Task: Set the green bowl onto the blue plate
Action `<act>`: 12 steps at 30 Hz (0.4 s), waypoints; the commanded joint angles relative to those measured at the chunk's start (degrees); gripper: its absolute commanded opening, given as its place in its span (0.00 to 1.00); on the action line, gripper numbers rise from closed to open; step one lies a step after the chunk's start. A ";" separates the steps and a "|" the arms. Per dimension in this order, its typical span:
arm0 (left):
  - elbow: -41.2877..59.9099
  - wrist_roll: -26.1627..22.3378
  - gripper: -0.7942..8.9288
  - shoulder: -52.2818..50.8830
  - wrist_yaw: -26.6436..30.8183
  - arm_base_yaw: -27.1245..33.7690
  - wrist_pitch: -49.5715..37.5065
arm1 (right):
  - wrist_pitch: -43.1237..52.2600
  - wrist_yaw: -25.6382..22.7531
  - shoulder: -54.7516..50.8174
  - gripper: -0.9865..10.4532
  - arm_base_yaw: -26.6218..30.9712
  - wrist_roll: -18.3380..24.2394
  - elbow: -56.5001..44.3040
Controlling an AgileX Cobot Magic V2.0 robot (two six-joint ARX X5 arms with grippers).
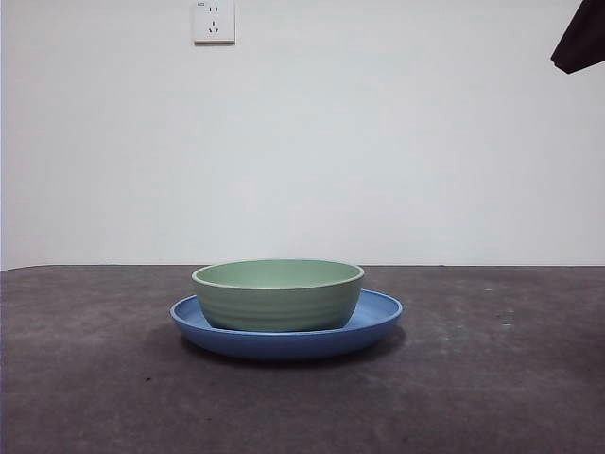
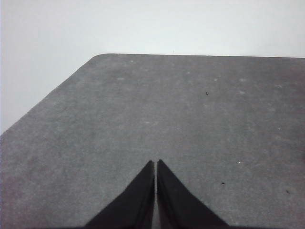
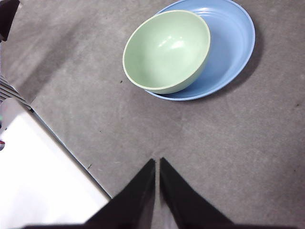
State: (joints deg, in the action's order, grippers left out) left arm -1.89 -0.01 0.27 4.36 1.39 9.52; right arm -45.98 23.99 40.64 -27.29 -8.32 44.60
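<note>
The green bowl (image 1: 279,294) stands upright on the blue plate (image 1: 378,315) at the middle of the table, set toward one side of the plate. In the right wrist view the green bowl (image 3: 167,50) is empty and rests on the blue plate (image 3: 228,47), well ahead of my right gripper (image 3: 157,164), which is shut and holds nothing. A black tip of an arm (image 1: 579,40) shows at the top right corner of the front view. My left gripper (image 2: 156,166) is shut over bare table, away from both objects.
The dark grey table (image 1: 492,378) runs to a white wall with a socket (image 1: 214,21). The table's rounded corner (image 2: 102,57) lies ahead of the left gripper. A table edge with a white floor area (image 3: 38,176) lies beside the right gripper.
</note>
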 commanded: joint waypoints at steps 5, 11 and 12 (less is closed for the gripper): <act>1.22 2.25 0.09 -0.11 0.13 0.09 1.18 | 0.57 -0.02 0.42 0.09 -0.33 0.44 0.17; 1.22 2.34 0.09 -0.11 0.13 0.11 1.18 | 0.57 -0.02 0.42 0.09 -0.33 0.44 0.17; 1.22 2.34 0.09 -0.11 0.13 0.11 1.18 | 0.57 -0.02 0.42 0.09 -0.33 0.44 0.17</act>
State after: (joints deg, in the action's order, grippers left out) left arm -1.87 2.09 0.30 4.36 1.39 10.31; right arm -45.98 23.99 40.64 -27.29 -8.32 44.60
